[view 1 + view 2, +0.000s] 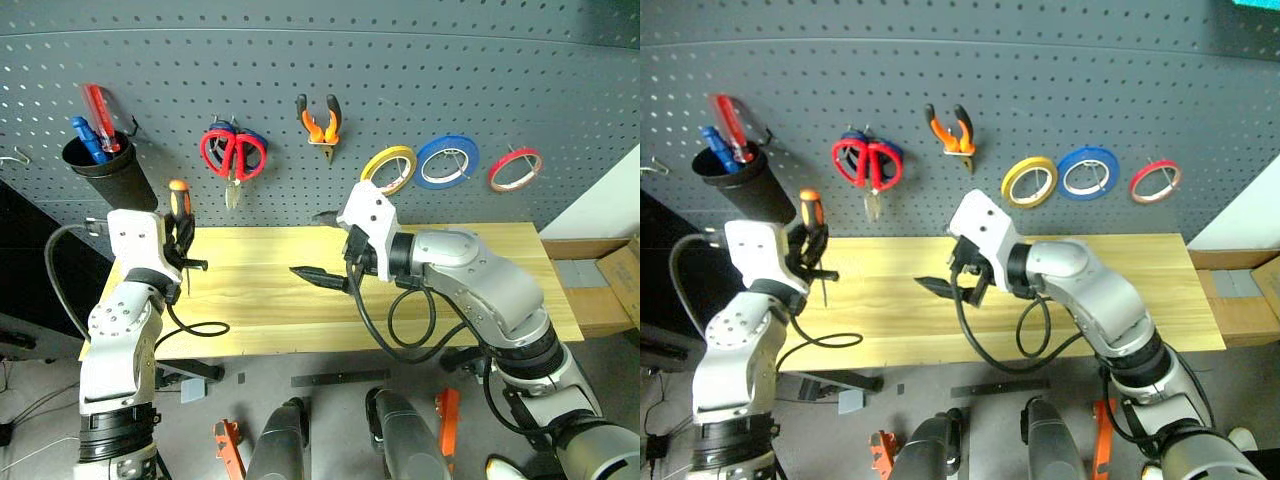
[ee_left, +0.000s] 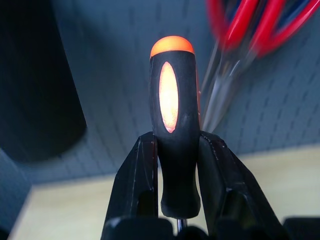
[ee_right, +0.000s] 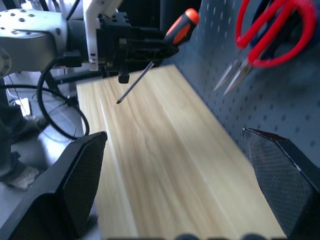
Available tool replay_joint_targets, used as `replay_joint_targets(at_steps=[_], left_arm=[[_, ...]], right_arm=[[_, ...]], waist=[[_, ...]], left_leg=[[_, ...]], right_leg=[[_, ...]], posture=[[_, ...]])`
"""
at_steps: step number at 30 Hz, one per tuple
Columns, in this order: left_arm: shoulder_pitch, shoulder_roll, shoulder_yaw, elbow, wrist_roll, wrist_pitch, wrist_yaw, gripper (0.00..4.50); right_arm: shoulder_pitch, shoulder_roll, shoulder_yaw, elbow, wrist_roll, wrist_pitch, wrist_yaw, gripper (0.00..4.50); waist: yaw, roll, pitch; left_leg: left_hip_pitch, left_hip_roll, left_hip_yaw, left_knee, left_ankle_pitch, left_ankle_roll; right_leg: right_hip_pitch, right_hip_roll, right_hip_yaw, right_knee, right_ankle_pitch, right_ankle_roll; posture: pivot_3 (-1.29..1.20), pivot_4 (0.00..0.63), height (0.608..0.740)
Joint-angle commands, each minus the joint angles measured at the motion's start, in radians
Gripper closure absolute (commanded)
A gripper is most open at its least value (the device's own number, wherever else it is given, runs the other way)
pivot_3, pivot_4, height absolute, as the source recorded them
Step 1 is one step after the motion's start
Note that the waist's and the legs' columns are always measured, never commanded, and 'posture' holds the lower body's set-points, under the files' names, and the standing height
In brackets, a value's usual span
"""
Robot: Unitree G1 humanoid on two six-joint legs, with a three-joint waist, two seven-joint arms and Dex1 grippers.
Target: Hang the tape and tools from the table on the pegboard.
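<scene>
My left gripper is shut on the screwdriver, gripping the orange-and-black handle. The handle points up, the thin shaft points down, and the tool hangs above the left end of the table. Near the table's middle, my right gripper points left, open, with nothing between its fingers. On the pegboard hang the red-handled scissors, the pliers and the red tape.
A black cup holding red and blue tools hangs at the pegboard's left, just above the held screwdriver. A yellow ring and a blue ring hang left of the red tape. A cardboard box stands at the right.
</scene>
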Motion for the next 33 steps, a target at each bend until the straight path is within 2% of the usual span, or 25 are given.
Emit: replay_joint_targets(at_steps=[1,8,14,19,25,26,33], left_arm=[[-0.143,0.049,0.068,-0.047,-0.001,-0.041,0.048,3.75],[-0.486,0.176,0.096,0.17,-0.029,-0.08,0.014,3.75],[-0.673,0.249,0.09,0.404,-0.017,-0.175,-0.01,3.75],[-0.712,0.276,0.069,0.581,0.025,-0.286,-0.014,3.75],[-0.649,0.261,0.074,0.619,0.052,-0.32,0.025,3.75],[-0.633,0.255,0.077,0.616,0.051,-0.322,0.03,3.02],[-0.593,0.193,0.065,0.55,0.028,-0.313,0.043,0.65]], right_arm=[[-0.04,0.004,-0.043,0.023,0.009,-0.057,0.019,0.0],[-0.115,0.048,-0.068,0.097,-0.001,-0.103,0.004,0.0],[-0.145,0.076,-0.078,0.131,-0.01,-0.124,-0.021,0.0],[-0.153,0.084,-0.076,0.146,-0.018,-0.129,-0.031,0.0],[-0.153,0.084,-0.077,0.145,-0.027,-0.126,-0.029,0.0],[-0.153,0.084,-0.077,0.144,-0.029,-0.126,-0.028,0.0],[-0.162,0.099,-0.104,0.13,-0.006,-0.148,-0.015,0.0]], waist=[[0.007,-0.001,-0.001],[0.018,-0.004,-0.005],[0.019,-0.006,-0.008],[0.018,-0.006,-0.008],[0.018,-0.007,-0.009],[0.018,-0.007,-0.009],[0.018,-0.012,-0.015]], left_leg=[[0.0,0.0,0.0,0.001,0.0,0.0],[0.0,0.0,0.003,0.004,0.0,0.0],[0.0,-0.001,0.003,0.003,0.0,0.0],[0.0,-0.001,0.004,0.003,0.0,0.0],[0.0,-0.001,0.004,0.003,0.0,0.0],[0.0,-0.001,0.004,0.003,0.0,0.0],[0.0,-0.001,0.003,0.004,0.0,0.0]], right_leg=[[0.0,0.001,-0.001,0.0,0.0,0.0],[0.001,0.003,-0.001,0.001,0.0,0.0],[0.0,0.002,-0.001,0.001,0.0,0.0],[0.0,0.002,-0.001,0.001,0.0,0.0],[0.0,0.002,-0.001,0.002,0.0,0.0],[0.0,0.002,-0.001,0.002,0.0,0.0],[0.0,0.001,-0.001,0.003,0.001,0.0]], posture=[[-0.07,0.172,0.74],[-0.08,0.161,0.74],[-0.08,0.154,0.74],[-0.09,0.154,0.74],[-0.1,0.156,0.74],[-0.1,0.156,0.74],[-0.1,0.148,0.74]])
